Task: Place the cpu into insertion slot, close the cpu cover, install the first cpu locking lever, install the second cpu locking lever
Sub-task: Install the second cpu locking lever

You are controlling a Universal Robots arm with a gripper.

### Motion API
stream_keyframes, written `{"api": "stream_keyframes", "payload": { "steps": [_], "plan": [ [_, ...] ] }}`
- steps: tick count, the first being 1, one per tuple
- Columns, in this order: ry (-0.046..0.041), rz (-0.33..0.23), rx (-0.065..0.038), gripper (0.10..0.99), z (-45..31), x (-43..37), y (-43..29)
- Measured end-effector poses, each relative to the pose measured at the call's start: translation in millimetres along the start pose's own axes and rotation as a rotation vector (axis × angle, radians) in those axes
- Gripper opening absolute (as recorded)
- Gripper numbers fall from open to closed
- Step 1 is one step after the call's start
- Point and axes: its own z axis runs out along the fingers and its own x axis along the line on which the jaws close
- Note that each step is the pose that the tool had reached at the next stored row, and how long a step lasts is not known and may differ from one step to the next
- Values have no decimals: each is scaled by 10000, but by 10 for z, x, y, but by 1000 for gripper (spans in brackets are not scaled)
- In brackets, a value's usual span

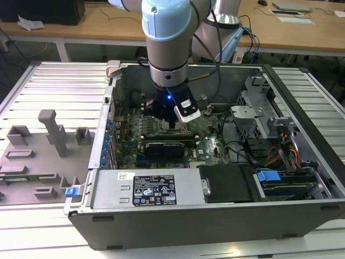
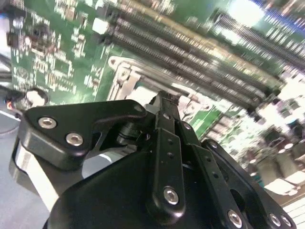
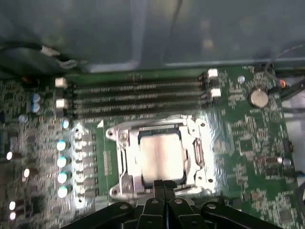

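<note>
Exterior view: an open computer case point(image 1: 215, 216) lying on a slatted metal bench point(image 1: 54, 81), the arm reaching straight down into it. End effector point(image 1: 171, 125) low over the green motherboard point(image 1: 213, 143), directly above the insertion slot point(image 1: 173, 129), much of which is hidden beneath it. Power supply point(image 1: 156, 189) toward the camera from it, drive cage point(image 1: 280, 156) well off to the exterior view's right.

Second wrist view: black linkage of the end effector point(image 2: 162, 98) filling the foreground, fingers point(image 2: 164, 121) pressed together edge to edge with no gap visible and nothing seen pinched between them. Tips right at the near edge of the silver socket frame, memory slots point(image 2: 190, 52) beyond.

First wrist view: the cpu point(image 3: 161, 155) seated flat in the insertion slot point(image 3: 128, 183), just ahead of the closed fingertips of the end effector point(image 3: 164, 183). The cpu cover point(image 3: 195, 143) lying down around the chip, its window showing the dull metal top. Whether either locking lever is latched cannot be told. Memory slots point(image 3: 138, 98) farther off past the socket.

Judgement: chip placement looks done and cover appears lowered, so likely at the cover-closing or first-lever stage. Next move would call for a steady, narrow push at the socket's edge, without sliding across the chip or nearby capacitors point(image 3: 62, 160).
</note>
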Motion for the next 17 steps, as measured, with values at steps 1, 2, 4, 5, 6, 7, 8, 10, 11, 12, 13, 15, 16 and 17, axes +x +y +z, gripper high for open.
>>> {"api": "stream_keyframes", "payload": {
  "steps": [1, 2, 4, 5, 6, 7, 8, 10, 11, 12, 13, 15, 16, 17],
  "plan": [
    [1, -1, 14, 106, 8, 0, 42],
    [3, -1, 27, 106, 13, 1, 76],
    [1, -6, 60, 106, 24, 2, 137],
    [-4, -13, 126, 106, 12, 3, 157],
    [-6, -17, 154, 106, -10, 1, 166],
    [-7, -19, 162, 106, -21, -1, 169],
    [-9, -20, 165, 106, -22, -1, 170],
    [-9, -18, 166, 106, -23, -1, 170],
    [-8, -19, 168, 106, -24, -1, 170],
    [-8, -18, 168, 106, -24, -1, 170],
    [-8, -19, 168, 106, -23, -1, 170],
    [-8, -19, 169, 106, -24, -1, 170],
    [-8, -18, 169, 106, -24, -1, 170],
    [-8, -19, 169, 106, -24, -1, 170]
  ]
}}
